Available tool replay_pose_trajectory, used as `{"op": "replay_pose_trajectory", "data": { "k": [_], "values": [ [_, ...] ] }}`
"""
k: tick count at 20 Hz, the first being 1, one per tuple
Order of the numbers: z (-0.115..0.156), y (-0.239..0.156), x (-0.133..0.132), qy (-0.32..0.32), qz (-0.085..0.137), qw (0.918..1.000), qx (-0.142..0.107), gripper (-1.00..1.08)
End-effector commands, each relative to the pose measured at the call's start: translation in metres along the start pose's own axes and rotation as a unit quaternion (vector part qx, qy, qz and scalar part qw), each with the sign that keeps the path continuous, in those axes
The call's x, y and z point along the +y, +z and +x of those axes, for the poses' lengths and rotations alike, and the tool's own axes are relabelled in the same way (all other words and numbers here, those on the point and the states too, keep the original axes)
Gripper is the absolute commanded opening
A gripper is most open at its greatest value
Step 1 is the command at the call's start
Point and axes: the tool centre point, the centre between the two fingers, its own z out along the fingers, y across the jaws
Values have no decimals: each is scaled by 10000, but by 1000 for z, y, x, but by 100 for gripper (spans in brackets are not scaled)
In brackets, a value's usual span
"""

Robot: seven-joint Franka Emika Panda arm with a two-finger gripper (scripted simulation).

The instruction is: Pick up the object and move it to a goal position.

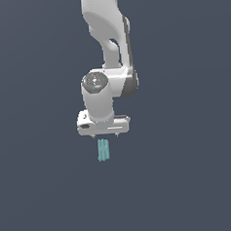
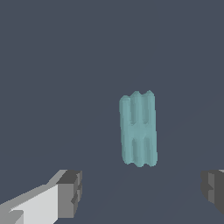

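Gripper (image 1: 105, 136) on white arm (image 1: 107, 35), pointing down, exterior view: only two small fingertip nubs visible under white hand body, set apart. Teal ridged object (image 1: 104, 150) just below hand, apart from fingertips, on plain dark ground.

Wrist view: gripper (image 2: 142, 190) spread wide, grey pads (image 2: 70, 194) far apart, nothing between them. Object (image 2: 138, 128) lies beyond fingertips, untouched, long axis running away from camera.

Exterior far, wrist close (both show block (image 1: 104, 150)).
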Motion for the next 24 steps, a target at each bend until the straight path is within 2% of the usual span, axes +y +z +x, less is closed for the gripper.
{"op": "replay_pose_trajectory", "data": {
  "k": [1,11,18,24],
  "values": [
    [6,16,6,-89,10,10000,2,100],
    [19,55,20,-287,40,9996,15,100],
    [18,59,21,-288,41,9996,9,100],
    [18,84,21,-294,42,9996,13,100]
  ]
}}
